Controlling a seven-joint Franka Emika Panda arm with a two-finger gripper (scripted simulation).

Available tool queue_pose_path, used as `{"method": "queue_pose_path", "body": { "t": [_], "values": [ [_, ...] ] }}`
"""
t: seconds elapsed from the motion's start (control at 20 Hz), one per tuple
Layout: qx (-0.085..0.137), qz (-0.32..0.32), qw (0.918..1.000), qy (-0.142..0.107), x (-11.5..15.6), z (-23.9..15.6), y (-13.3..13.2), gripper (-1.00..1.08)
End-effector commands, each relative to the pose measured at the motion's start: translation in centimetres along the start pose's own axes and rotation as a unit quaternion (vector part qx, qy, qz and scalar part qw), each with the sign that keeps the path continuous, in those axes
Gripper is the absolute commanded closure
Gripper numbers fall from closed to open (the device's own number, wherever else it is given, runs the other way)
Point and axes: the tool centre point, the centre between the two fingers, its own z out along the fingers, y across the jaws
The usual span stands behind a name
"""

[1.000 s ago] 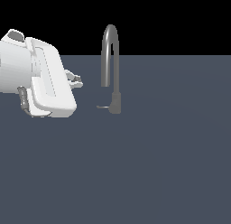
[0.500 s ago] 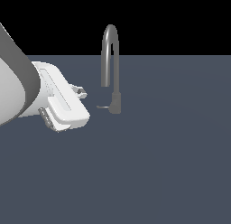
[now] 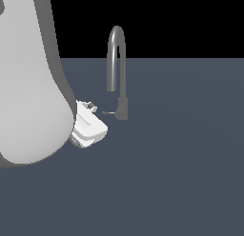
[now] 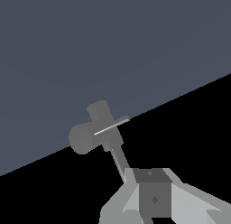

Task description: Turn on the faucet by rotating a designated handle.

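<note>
Faucet [image 4: 90,133] and handle [image 4: 112,126] beyond fingers [image 4: 154,198]

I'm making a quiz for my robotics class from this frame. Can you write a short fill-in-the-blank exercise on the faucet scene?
1. The faucet has a tall spout bent into an inverted ____ shape.
2. The thin handle sticks out sideways from the faucet's thick ____.
3. In the exterior view, the gripper sits on the handle's ____ side.
4. The floor under the faucet is dark ____-grey.

Missing words: U; base; left; blue
</note>
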Motion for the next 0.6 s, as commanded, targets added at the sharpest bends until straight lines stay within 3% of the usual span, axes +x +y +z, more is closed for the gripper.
{"method": "queue_pose_path", "body": {
  "t": [0.0,0.55],
  "values": [
    [-0.020,-0.020,0.9996,-0.003,0.7,0.5,-0.4,1.08],
    [-0.101,-0.107,0.9891,-0.014,3.4,3.2,-2.0,1.08]
  ]
}}
